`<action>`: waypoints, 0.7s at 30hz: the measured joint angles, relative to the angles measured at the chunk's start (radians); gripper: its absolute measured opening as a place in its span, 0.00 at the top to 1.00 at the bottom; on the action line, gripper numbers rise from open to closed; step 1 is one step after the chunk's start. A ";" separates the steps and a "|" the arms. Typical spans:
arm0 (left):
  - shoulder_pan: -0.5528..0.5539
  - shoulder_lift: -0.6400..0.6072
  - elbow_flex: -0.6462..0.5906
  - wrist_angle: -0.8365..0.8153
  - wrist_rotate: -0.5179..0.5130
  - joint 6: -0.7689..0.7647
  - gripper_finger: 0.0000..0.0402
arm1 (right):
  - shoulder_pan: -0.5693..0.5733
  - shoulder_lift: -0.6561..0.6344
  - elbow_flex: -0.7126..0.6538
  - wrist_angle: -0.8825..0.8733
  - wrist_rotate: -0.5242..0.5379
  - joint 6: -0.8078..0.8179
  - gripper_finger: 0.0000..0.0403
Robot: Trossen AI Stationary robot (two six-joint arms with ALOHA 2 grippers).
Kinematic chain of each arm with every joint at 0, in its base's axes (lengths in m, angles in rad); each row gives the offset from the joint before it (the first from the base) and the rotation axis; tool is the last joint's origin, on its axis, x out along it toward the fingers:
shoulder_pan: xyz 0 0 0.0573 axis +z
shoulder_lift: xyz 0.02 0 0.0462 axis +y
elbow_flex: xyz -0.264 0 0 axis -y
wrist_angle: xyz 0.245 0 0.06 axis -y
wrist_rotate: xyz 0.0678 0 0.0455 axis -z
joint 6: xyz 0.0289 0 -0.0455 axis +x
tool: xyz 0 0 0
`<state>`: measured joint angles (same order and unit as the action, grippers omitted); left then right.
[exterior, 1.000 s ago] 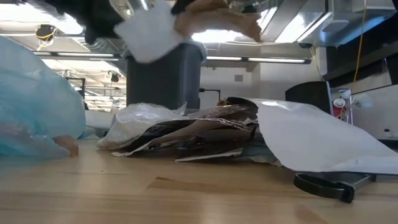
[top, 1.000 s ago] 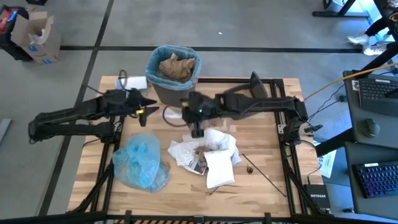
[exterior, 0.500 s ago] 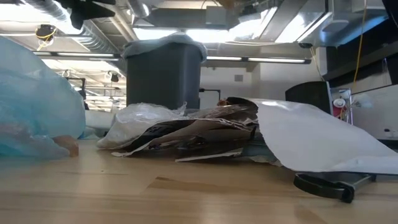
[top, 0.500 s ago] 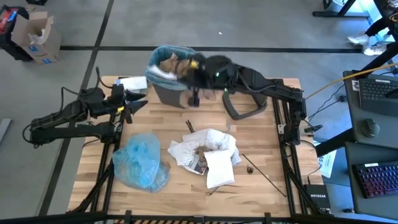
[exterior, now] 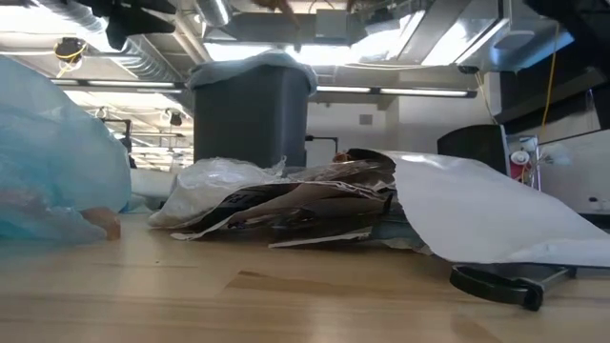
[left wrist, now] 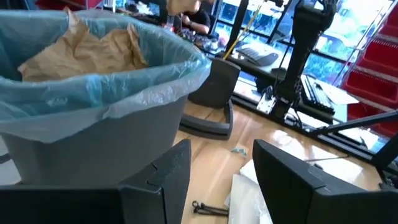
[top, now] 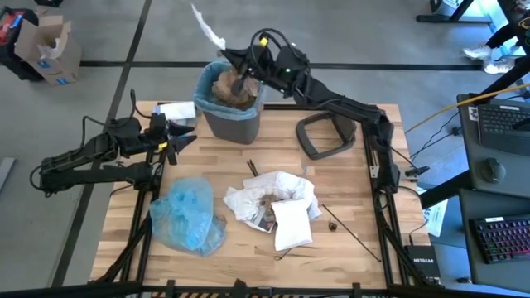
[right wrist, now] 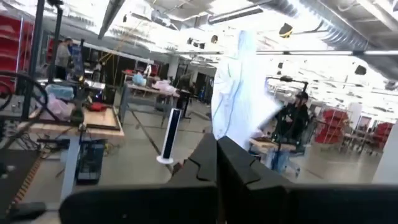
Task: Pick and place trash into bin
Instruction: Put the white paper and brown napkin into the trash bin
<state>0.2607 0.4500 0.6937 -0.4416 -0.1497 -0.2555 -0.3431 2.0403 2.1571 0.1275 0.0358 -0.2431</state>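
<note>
Although the right gripper (top: 245,66) hung above the far rim of the bin (top: 231,116) in the high view, the white scrap (top: 207,26) it pinched streamed out beyond the far-left edge. Released there, I judged, it could drift to the floor rather than drop onto the brown paper (top: 234,88) already inside. The left gripper (top: 184,141) waited left of the bin with its fingers apart and empty. The remaining trash pile (top: 272,203) lay mid-table, a blue bag (top: 188,213) near-left of it and the grey lid (top: 325,136) right of the bin.

From the low view, the bin (exterior: 252,114) stood behind the pile (exterior: 315,210); the arms were cut off along the upper edge, so neither grip could be read there.

In the left wrist view, the liner (left wrist: 124,93) and the brown paper (left wrist: 81,50) lay up and left of the open fingers, close enough that a careless swing might nudge the bin.

The right wrist view showed closed fingers (right wrist: 214,165) clamping the scrap (right wrist: 239,93), with the bin hidden entirely.
</note>
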 joint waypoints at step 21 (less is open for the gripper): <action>0.000 0.000 0.000 -0.051 0.000 0.000 0.59 | -0.010 0.090 -0.001 -0.368 0.136 0.004 1.00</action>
<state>0.2607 0.4503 0.6933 -0.4927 -0.1497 -0.2554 -0.3531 2.1307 2.1559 -0.2404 0.1716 -0.2389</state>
